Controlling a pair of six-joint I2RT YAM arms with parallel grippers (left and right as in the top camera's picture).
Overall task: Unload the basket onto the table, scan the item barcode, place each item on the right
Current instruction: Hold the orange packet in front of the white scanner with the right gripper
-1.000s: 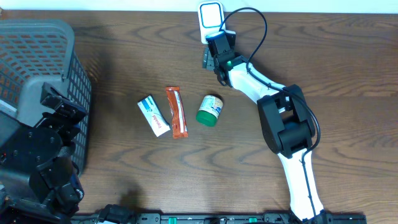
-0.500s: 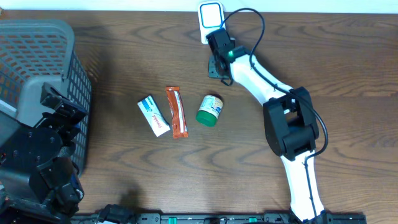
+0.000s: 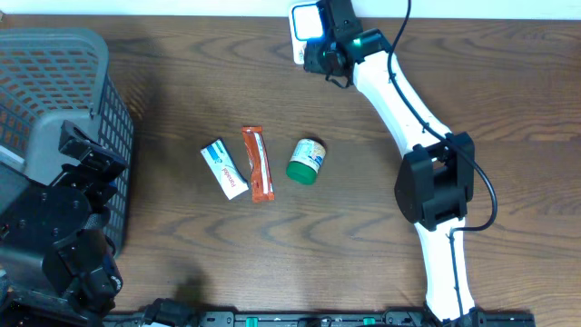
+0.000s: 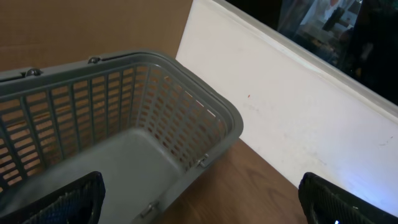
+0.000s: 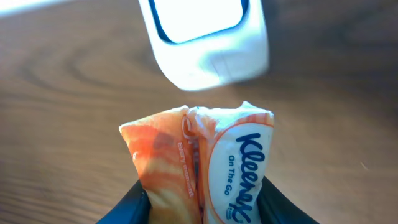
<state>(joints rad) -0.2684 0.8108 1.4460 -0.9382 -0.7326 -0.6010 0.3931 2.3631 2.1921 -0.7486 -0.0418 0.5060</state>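
The item is an orange-and-white Kleenex tissue pack (image 5: 205, 162), squeezed upright between the jaws of my right gripper (image 5: 202, 202), which is shut on it. Just beyond the pack stands the white scanner (image 5: 202, 37) with its bright window facing the pack. From overhead, the right gripper (image 3: 325, 56) hovers next to the scanner (image 3: 306, 20) at the table's far edge, and the pack is hidden under it. My left gripper (image 4: 202, 208) is open with nothing in it, above the grey basket (image 4: 186, 99).
A white-and-teal box (image 3: 223, 169), an orange wrapped bar (image 3: 258, 163) and a green-lidded jar (image 3: 306, 161) lie mid-table. The grey basket (image 3: 54, 73) fills the far left, with the left arm (image 3: 64, 227) beside it.
The right gripper closed on the tissue pack and carried it from the table up toward the scanner at the far edge. The left arm stayed still.
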